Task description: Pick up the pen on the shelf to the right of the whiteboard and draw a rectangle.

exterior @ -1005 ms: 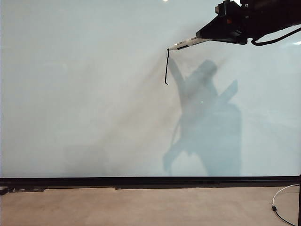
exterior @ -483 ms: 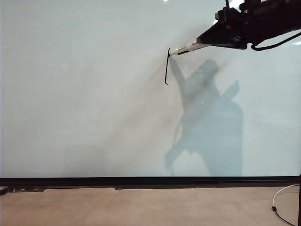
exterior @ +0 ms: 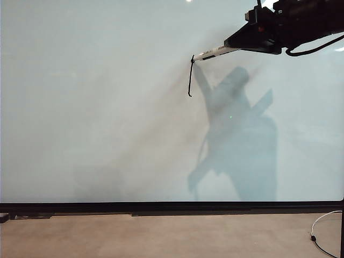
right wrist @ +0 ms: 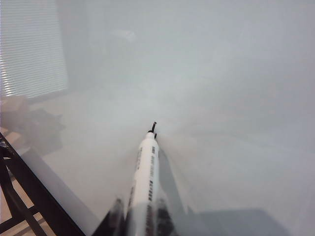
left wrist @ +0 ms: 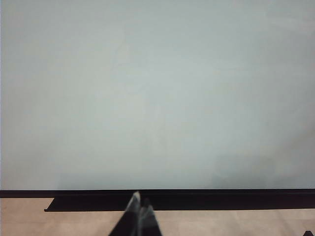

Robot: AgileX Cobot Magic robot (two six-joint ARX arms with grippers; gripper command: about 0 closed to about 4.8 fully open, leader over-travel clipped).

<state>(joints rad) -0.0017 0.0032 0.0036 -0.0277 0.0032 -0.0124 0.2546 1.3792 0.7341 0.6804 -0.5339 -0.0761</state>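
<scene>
whiteboard point(exterior: 107, 107) wide open left of and below the right pincer point(exterior: 228, 47) up top right; left pincer point(left wrist: 140, 209) low, near the black frame.

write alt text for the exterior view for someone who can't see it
The black right gripper, entering from the upper right, holds a slim white marker pen with its tip at the top of a short black vertical line on a large glossy pale whiteboard.
</scene>
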